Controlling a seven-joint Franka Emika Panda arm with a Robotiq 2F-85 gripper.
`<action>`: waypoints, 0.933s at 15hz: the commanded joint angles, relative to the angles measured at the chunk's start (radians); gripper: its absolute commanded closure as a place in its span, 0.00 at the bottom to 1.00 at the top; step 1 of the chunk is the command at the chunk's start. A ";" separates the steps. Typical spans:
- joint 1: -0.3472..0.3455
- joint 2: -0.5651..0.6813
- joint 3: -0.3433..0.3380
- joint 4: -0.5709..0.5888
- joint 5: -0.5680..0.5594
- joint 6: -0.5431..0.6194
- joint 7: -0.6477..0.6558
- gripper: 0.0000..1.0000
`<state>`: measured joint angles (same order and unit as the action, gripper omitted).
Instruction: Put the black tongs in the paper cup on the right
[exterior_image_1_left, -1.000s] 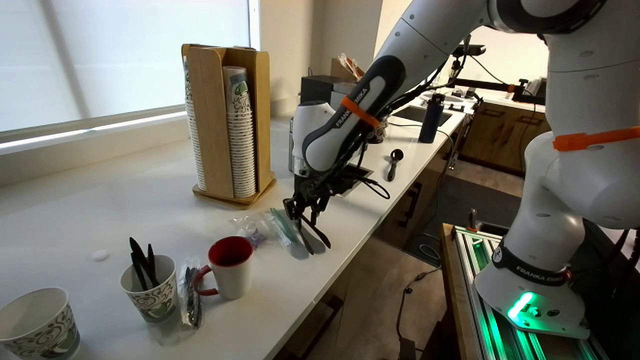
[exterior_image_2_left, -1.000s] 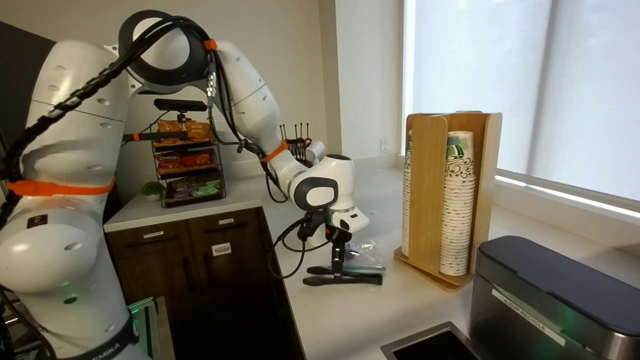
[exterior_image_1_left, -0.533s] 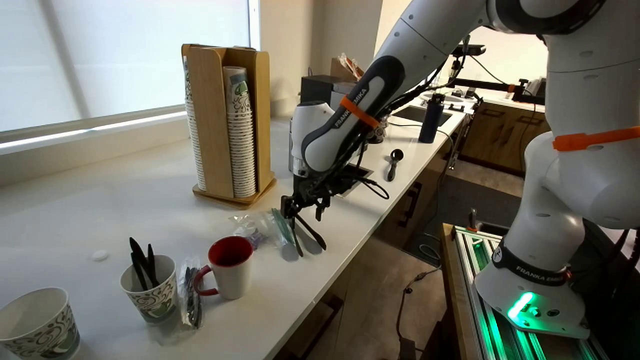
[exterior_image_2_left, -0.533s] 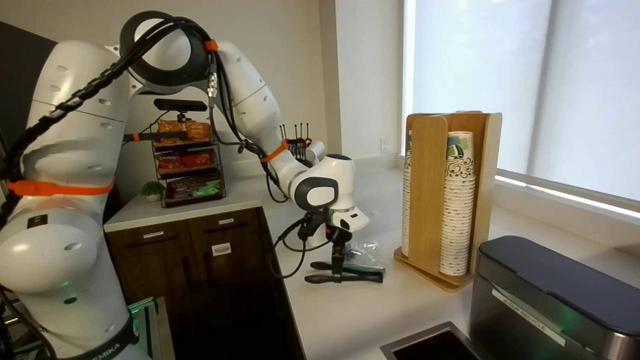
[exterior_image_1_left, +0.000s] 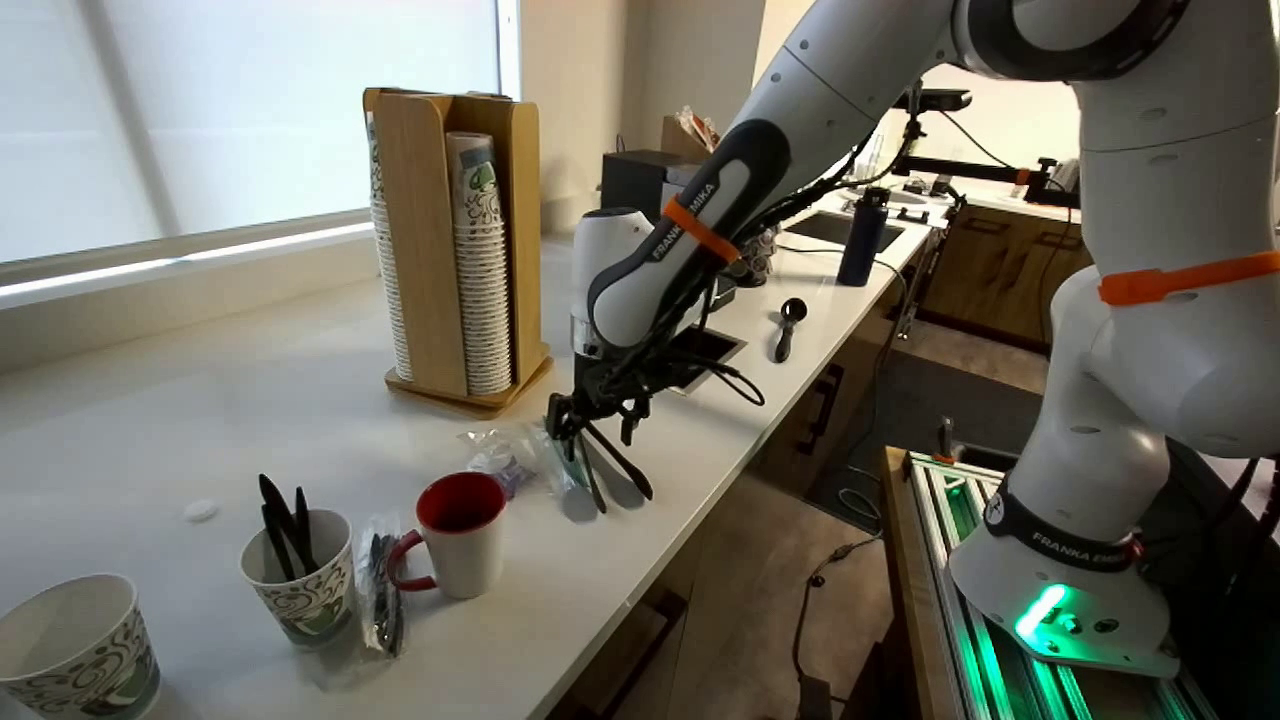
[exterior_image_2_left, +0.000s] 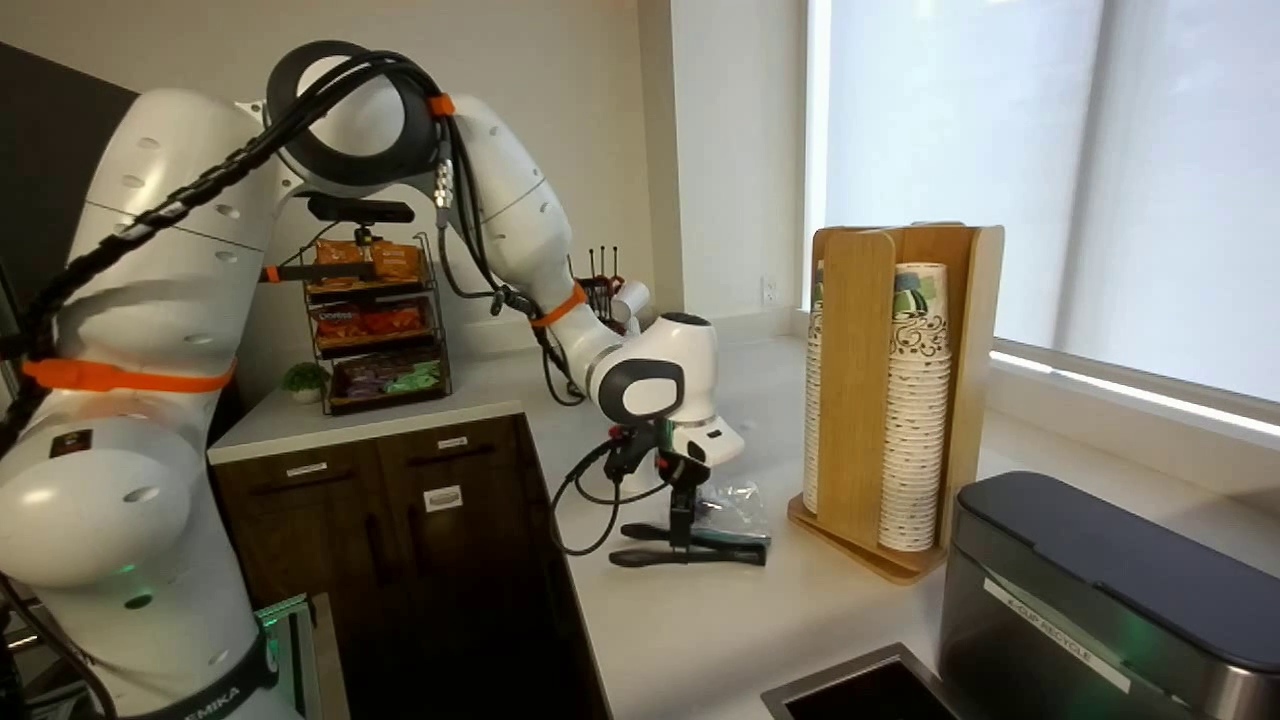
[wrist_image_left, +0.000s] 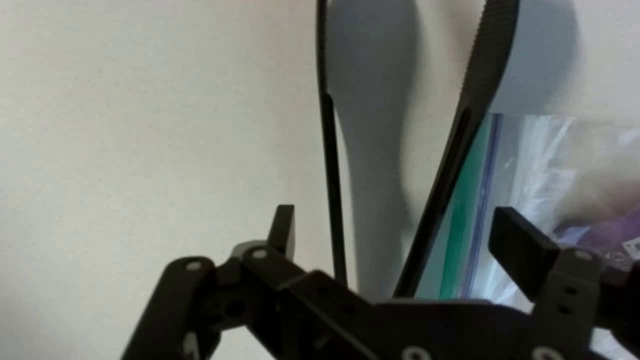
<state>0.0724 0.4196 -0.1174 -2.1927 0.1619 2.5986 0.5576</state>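
The slim black tongs (wrist_image_left: 450, 165) lie on the white counter, their two arms spread, seen in both exterior views and the wrist view. My gripper (wrist_image_left: 397, 220) stands open just over them, one finger pad (wrist_image_left: 522, 245) on each side. Both tong arms run between the pads and touch neither; their joined end is hidden under the gripper in the wrist view. In an exterior view, the paper cup (exterior_image_1_left: 320, 610) with black cutlery in it stands right of a wider patterned cup (exterior_image_1_left: 90, 660). Both cups are well away from my gripper.
A clear zip bag (wrist_image_left: 540, 165) with a green strip lies against the tongs. A red-and-white mug (exterior_image_1_left: 470, 550) and a wrapped cutlery packet (exterior_image_1_left: 383, 600) sit near the paper cup. A wooden cup rack (exterior_image_2_left: 855, 400) and a recycle bin (exterior_image_2_left: 1100, 600) stand close by.
My gripper's fingers have spread and let go of the tongs, whose arms have moved apart. The gripper has stayed at the same height and shifted a little toward the cups.
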 joint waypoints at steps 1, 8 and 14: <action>-0.017 0.059 0.020 0.067 0.032 -0.016 -0.009 0.20; -0.007 0.081 0.007 0.094 0.021 -0.029 0.005 0.69; 0.014 0.009 -0.010 0.023 -0.014 0.022 0.005 0.93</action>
<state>0.0692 0.4730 -0.1172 -2.1215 0.1687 2.5844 0.5587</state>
